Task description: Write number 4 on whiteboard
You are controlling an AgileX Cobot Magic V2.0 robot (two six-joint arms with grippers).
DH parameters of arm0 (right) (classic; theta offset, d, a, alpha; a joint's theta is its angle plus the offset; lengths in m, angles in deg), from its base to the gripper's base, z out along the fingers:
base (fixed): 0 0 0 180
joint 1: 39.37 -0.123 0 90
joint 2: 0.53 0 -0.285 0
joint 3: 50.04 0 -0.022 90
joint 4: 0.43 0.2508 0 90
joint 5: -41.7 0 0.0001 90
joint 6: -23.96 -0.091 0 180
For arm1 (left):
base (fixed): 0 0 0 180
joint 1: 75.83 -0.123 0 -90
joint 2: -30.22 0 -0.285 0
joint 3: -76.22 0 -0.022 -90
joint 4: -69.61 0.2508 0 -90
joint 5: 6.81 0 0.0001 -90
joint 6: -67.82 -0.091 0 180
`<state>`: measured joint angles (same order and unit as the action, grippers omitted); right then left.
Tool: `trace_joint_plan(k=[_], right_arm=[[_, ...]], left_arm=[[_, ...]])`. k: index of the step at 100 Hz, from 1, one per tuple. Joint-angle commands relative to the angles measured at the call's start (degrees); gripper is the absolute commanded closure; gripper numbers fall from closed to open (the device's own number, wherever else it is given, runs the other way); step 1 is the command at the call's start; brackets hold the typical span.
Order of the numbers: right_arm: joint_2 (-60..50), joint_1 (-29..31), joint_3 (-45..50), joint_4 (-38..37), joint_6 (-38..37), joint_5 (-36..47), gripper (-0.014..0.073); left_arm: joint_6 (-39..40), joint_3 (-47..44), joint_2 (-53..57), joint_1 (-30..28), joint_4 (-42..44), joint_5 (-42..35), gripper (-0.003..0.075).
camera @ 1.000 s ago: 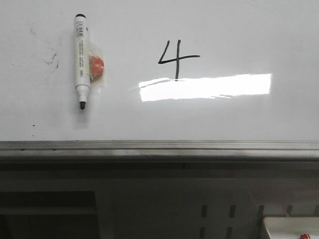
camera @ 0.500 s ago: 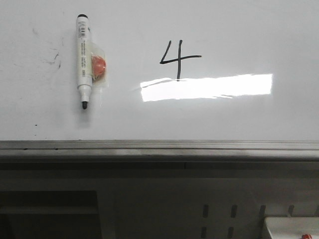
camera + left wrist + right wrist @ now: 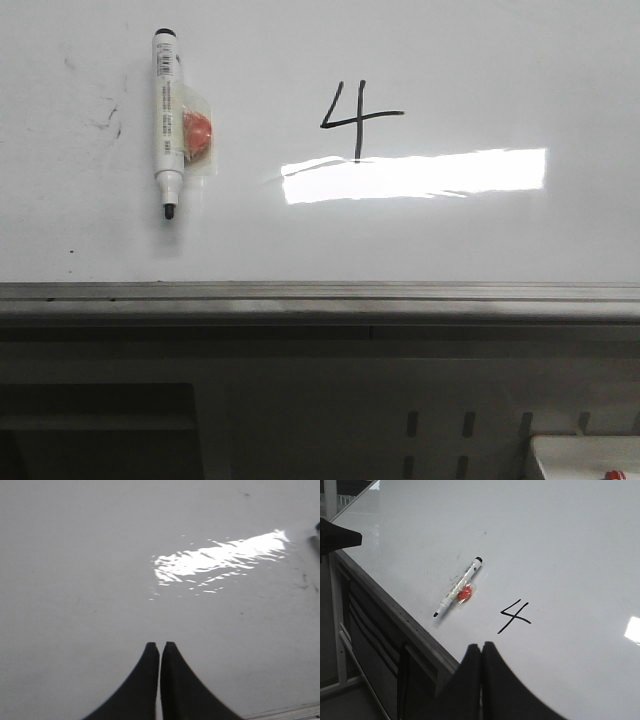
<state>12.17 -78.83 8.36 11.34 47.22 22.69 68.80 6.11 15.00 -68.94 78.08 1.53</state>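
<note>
Nothing on the board has shifted since a second ago; only the framing drifted slightly. Leftmost, the marker (image 3: pixel 166 125) lies uncapped on the whiteboard (image 3: pixel 500 60), an orange piece (image 3: pixel 196 131) taped to its barrel, probably as a grip aid. Right of it, well apart, sits the number 4 (image 3: pixel 356 118), finished, just above the glare. Left end effector (image 3: pixel 160 647) and right end effector (image 3: pixel 481 647) are both pressed together, empty, hovering above the board, so the writing looks done.
</note>
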Motion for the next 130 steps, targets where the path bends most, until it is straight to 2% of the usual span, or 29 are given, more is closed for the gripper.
trace_joint_plan(k=[1, 10, 21, 37, 39, 52, 130], right_arm=[[0.66, 0.31, -1.51, 0.10, 0.32, 4.15, 0.0658], [0.66, 0.31, -1.51, 0.10, 0.32, 4.15, 0.0658], [0.66, 0.31, -1.51, 0.10, 0.32, 4.15, 0.0658], [0.66, 0.31, -1.51, 0.10, 0.32, 4.15, 0.0658], [0.66, 0.31, -1.51, 0.10, 0.32, 4.15, 0.0658], [0.66, 0.31, -1.51, 0.10, 0.32, 4.15, 0.0658], [0.66, 0.31, -1.51, 0.10, 0.32, 4.15, 0.0658]], left_arm=[[-0.53, 1.10, 2.22, -3.91, -3.06, -0.35, 0.0741], [-0.29, -0.60, 5.17, -8.14, -6.44, 2.51, 0.0741], [0.64, -3.88, 8.03, -10.40, -6.77, 2.80, 0.0741], [11.39, -9.47, 9.20, -10.42, -2.71, 2.50, 0.0741], [12.09, -9.35, 9.20, -10.42, -2.71, 4.86, 0.0741], [12.04, -9.34, 9.20, -10.42, -2.71, 9.97, 0.0741], [12.04, -9.34, 9.20, -10.42, -3.09, 9.99, 0.0741]])
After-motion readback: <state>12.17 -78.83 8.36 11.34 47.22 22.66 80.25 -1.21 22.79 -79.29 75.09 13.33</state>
